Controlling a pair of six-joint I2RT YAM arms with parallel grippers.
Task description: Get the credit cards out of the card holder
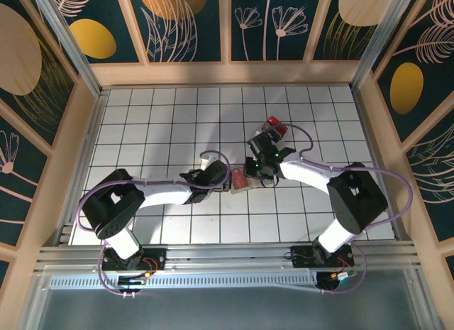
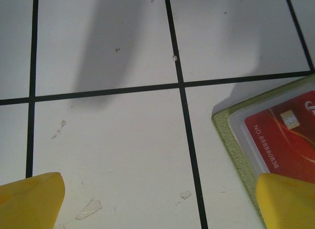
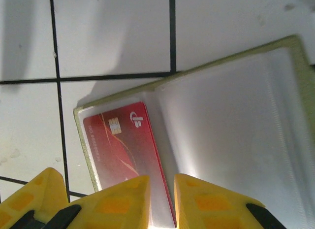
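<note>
The card holder (image 3: 236, 120) lies open on the tiled table, its green rim round clear pale pockets. A red credit card (image 3: 123, 145) with a gold chip sits in the left pocket. My right gripper (image 3: 162, 182) stands low over the holder, its yellow jaws nearly together with a narrow gap over the card's right edge. They clamp nothing that I can see. My left gripper (image 2: 160, 189) is wide open over bare tile, and its right finger (image 2: 288, 199) covers the holder's (image 2: 231, 140) near corner. From above, both grippers meet at the holder (image 1: 240, 187).
A small red and dark thing (image 1: 274, 124) lies just beyond the right wrist, partly hidden. Thin clear flakes (image 2: 88, 208) lie on the tile between the left fingers. Wooden walls (image 1: 227, 73) enclose the white tiled table, with free tiles left and behind.
</note>
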